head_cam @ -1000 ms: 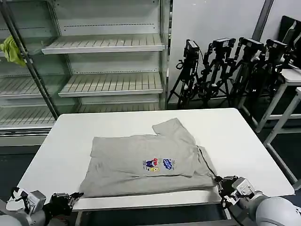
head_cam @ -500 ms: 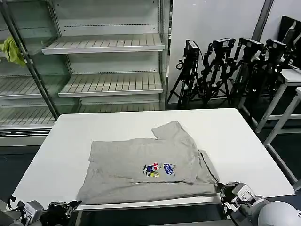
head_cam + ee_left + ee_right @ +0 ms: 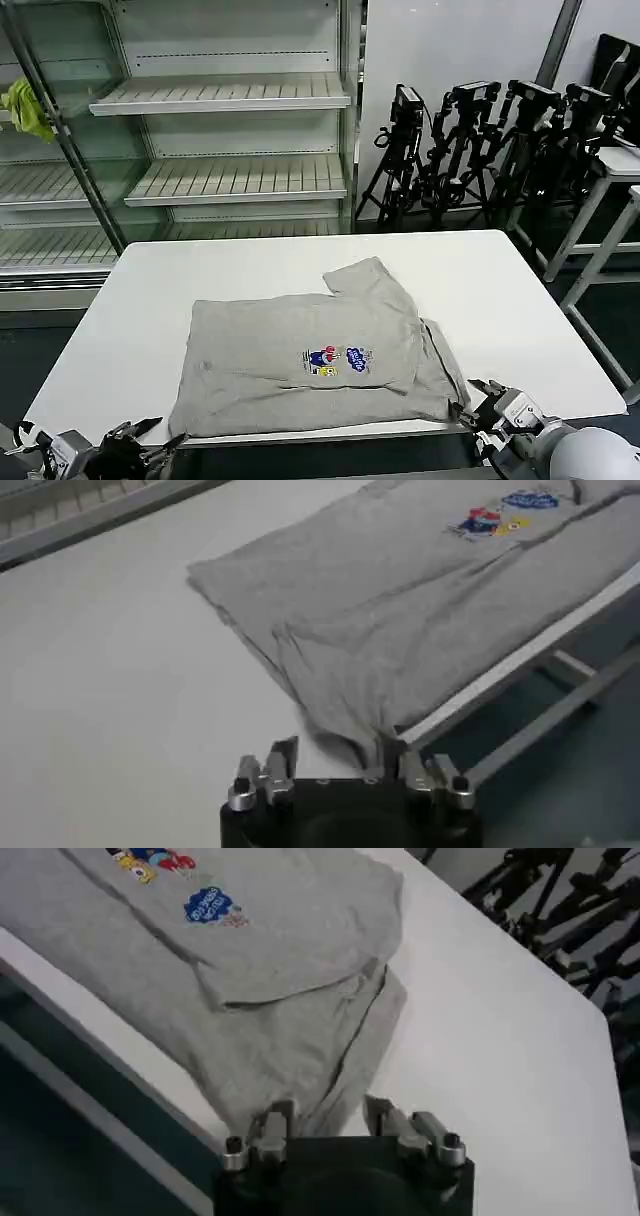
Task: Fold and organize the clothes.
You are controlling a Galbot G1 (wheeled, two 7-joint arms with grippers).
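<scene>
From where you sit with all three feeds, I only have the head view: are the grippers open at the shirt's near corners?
Observer: The left gripper is open, and the grey shirt has its near left corner bunched between the fingers.
Operator: And the right one?
Observer: The right gripper is open too, with the shirt's near right corner lying between its fingers.
Operator: Does any fabric hang off the table?
Observer: In the left wrist view the hem lies on the white table right along its front edge. I see no cloth hanging over it.
</scene>
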